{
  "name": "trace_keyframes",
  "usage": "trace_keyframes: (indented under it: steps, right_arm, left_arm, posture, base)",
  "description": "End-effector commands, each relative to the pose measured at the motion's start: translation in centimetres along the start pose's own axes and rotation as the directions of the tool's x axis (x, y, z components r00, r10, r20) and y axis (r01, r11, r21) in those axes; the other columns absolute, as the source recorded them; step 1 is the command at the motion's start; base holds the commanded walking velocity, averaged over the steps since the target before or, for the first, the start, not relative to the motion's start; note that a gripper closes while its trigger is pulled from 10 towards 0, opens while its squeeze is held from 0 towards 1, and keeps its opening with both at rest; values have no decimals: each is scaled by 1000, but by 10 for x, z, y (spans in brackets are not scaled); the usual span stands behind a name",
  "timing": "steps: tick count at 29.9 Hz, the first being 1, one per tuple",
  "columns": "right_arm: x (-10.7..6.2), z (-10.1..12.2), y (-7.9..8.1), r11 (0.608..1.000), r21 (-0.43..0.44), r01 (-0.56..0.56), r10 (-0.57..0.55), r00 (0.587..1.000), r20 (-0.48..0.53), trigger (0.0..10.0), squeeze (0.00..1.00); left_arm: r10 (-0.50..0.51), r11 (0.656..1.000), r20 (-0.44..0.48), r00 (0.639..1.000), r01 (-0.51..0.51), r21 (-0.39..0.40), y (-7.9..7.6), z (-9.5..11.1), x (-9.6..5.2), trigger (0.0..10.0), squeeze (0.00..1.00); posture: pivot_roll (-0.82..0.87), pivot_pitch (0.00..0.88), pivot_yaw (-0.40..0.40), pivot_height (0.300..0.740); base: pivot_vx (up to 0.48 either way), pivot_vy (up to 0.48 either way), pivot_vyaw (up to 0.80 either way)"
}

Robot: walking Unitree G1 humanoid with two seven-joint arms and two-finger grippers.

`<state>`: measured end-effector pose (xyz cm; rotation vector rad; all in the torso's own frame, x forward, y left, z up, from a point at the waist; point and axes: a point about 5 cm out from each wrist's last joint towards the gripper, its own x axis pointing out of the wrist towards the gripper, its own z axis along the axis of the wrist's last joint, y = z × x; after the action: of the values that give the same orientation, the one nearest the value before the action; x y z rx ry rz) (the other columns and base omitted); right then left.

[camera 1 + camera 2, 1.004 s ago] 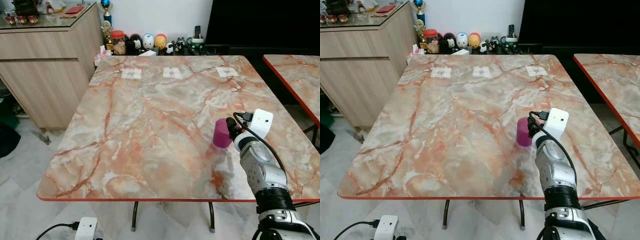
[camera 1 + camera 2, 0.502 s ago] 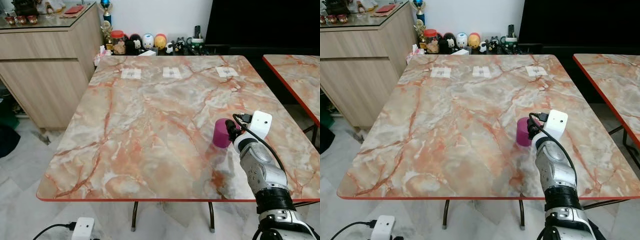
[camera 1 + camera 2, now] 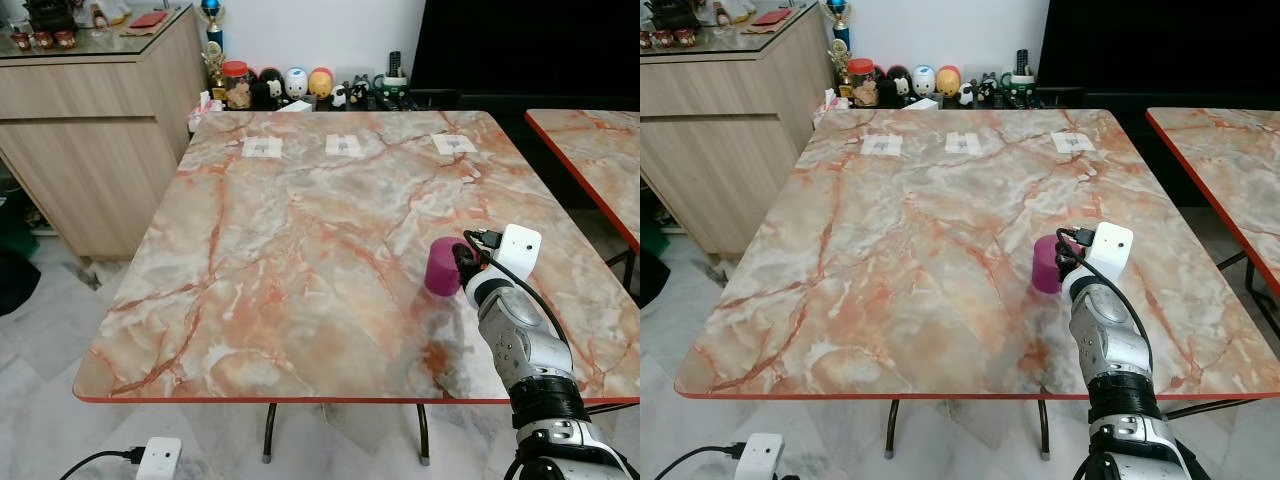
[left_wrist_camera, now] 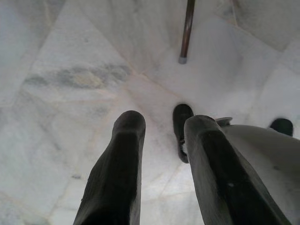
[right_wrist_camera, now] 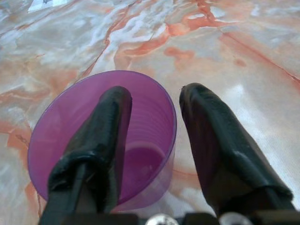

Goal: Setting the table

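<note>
A purple plastic cup (image 3: 440, 266) stands upright on the marble table (image 3: 300, 230), near its right front part. My right gripper (image 3: 463, 258) is at the cup from the right. In the right wrist view its fingers straddle the cup wall (image 5: 140, 79): one finger (image 5: 110, 122) is inside the cup, the other (image 5: 211, 131) is outside, with a small gap to the rim. The right gripper (image 5: 157, 93) is open. My left gripper (image 4: 161, 122) hangs idle over the floor, fingers slightly apart and holding nothing.
Three white paper tags (image 3: 263, 147) lie along the table's far edge. A second marble table (image 3: 590, 140) stands to the right, a wooden cabinet (image 3: 90, 130) to the left. Figurines and a jar (image 3: 290, 85) line the wall. The white camera on my left wrist is above the floor.
My right wrist has sunk a little toward the table. The purple cup stays at almost the same spot.
</note>
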<state>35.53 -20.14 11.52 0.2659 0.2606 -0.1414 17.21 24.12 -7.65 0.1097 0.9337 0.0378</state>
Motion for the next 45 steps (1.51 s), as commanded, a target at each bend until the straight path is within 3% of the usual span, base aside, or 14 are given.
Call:
trace_keyframes:
  steps: [1,9,10,11,12,13,14,19,35,40,43,45]
  right_arm:
    - [2,-2,1,1000,-6,0,0,1000,-32,10000,0]
    - [2,-5,0,1000,-7,7,-7,999,-43,10000,0]
    - [2,-6,0,1000,-6,8,-8,999,-44,9333,0]
    - [2,-6,0,1000,-5,8,-8,999,-44,7647,0]
    - [2,-6,0,1000,-4,7,-8,999,-44,3294,0]
    - [2,-6,0,1000,-3,7,-7,999,-43,863,0]
    - [2,-6,0,1000,-3,6,-7,999,-43,0,0]
    - [2,-5,0,1000,-1,5,-5,999,-41,0,0]
    - [2,-1,4,1000,14,-3,3,1000,-7,0,0]
    - [-2,17,11,999,28,-45,40,986,161,0,0]
    - [-11,28,17,997,-43,-59,69,952,297,0,0]
    - [-21,26,20,998,-25,-58,63,932,358,0,0]
  left_arm:
    - [-2,1000,-16,1000,2,3,-4,-3,0,10000,0]
    - [-2,1000,-18,1000,2,3,-3,-3,0,10000,0]
    - [3,1000,-17,1000,-3,3,3,-3,-1,10000,0]
    - [6,1000,-17,1000,-6,2,7,-3,-2,10000,0]
    - [10,1000,-17,1000,-10,2,11,-4,-3,10000,0]
    - [14,1000,-17,1000,-14,3,15,-4,-4,10000,0]
    - [16,1000,-17,1000,-16,3,17,-4,-4,10000,0]
    - [21,1000,-17,1000,-21,2,21,-5,-5,10000,0]
    - [3,1000,-21,1000,-3,6,-4,-3,1,10000,0]
    - [7,1000,-22,1000,-7,6,-3,-3,0,10000,0]
    - [15,1000,-22,1000,-15,3,5,-4,-1,10000,0]
    - [23,1000,-25,999,-23,1,13,-7,-4,10000,0]
  posture:
    - [110,20,-37,740]
    - [111,20,-37,740]
    - [112,20,-36,740]
    - [112,20,-36,740]
    - [111,21,-35,740]
    - [111,21,-35,740]
    - [111,21,-35,740]
    - [111,21,-35,740]
    - [116,19,-38,740]
    - [115,16,-40,740]
    - [112,14,-46,740]
    - [106,13,-49,740]
  base:
    - [0,0,0]
    - [0,0,0]
    - [0,0,0]
    - [0,0,0]
    - [0,0,0]
    - [0,0,0]
    - [0,0,0]
    - [0,0,0]
    - [0,0,0]
    - [0,0,0]
    - [0,0,0]
    - [0,0,0]
